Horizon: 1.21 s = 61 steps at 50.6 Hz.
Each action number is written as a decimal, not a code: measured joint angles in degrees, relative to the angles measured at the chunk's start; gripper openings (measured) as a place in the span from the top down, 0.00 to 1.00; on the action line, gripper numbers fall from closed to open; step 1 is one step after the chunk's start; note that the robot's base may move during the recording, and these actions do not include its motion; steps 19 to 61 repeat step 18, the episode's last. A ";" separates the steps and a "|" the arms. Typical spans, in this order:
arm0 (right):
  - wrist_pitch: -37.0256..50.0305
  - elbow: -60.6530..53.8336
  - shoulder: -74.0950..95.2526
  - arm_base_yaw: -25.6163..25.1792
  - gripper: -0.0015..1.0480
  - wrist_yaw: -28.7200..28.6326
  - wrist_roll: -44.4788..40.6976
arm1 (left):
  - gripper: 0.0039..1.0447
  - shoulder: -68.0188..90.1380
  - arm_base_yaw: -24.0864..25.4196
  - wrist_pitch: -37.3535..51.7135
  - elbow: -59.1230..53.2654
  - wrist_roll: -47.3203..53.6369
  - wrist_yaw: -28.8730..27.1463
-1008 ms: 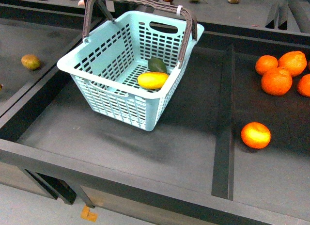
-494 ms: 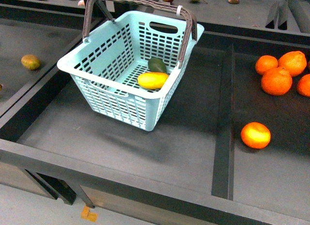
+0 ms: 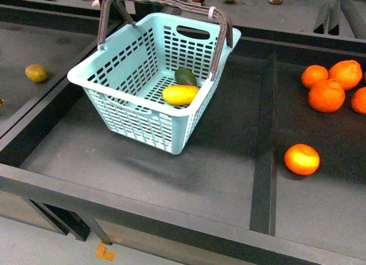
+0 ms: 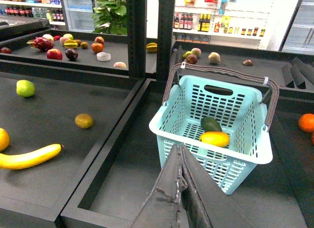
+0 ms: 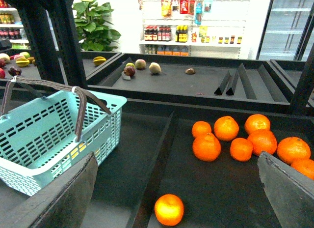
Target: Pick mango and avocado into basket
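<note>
Inside basket (image 3: 114,76), mango (image 3: 180,94) touches avocado (image 3: 185,76) (left tool (image 4: 179,154) pressed together, right tool (image 5: 176,188) spread), oranges (image 3: 327,95) well apart

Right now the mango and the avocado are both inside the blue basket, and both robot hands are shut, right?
Almost. The mango and avocado do lie inside the basket, as the front view shows. The left gripper is shut, but the right gripper is open: in the right wrist view its two fingers stand wide apart, holding nothing.

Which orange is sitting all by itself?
The round orange nearest the front of the dark shelf, close to the divider. The other oranges huddle together farther back on the right.
</note>
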 joint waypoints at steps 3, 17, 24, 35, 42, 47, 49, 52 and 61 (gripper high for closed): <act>0.00 0.00 0.00 0.00 0.07 0.00 0.00 | 0.98 -0.07 0.00 0.00 0.00 0.02 0.00; 0.00 0.00 0.00 0.00 0.07 0.00 0.00 | 0.98 -0.09 0.00 0.00 0.00 0.02 0.00; 0.00 0.00 0.00 0.00 0.07 0.00 0.00 | 0.98 -0.09 0.00 0.00 0.00 0.00 0.00; 0.00 0.00 0.00 0.00 0.07 0.00 0.00 | 0.98 -0.09 0.00 0.00 0.00 0.00 0.00; 0.00 0.00 0.00 0.00 0.07 0.00 0.00 | 0.98 -0.09 0.00 0.00 0.00 0.00 0.00; 0.00 0.00 0.00 0.00 0.07 0.00 0.00 | 0.98 -0.09 0.00 0.00 0.00 0.00 0.00; 0.00 0.00 0.00 0.00 0.07 0.00 0.00 | 0.98 -0.09 0.00 0.00 0.00 0.00 0.00; 0.00 0.00 0.00 0.00 0.07 0.00 0.00 | 0.98 -0.09 0.00 0.00 0.00 0.00 0.00; 0.00 0.00 0.00 0.00 0.07 0.00 0.00 | 0.98 -0.09 0.00 0.00 0.00 0.00 0.00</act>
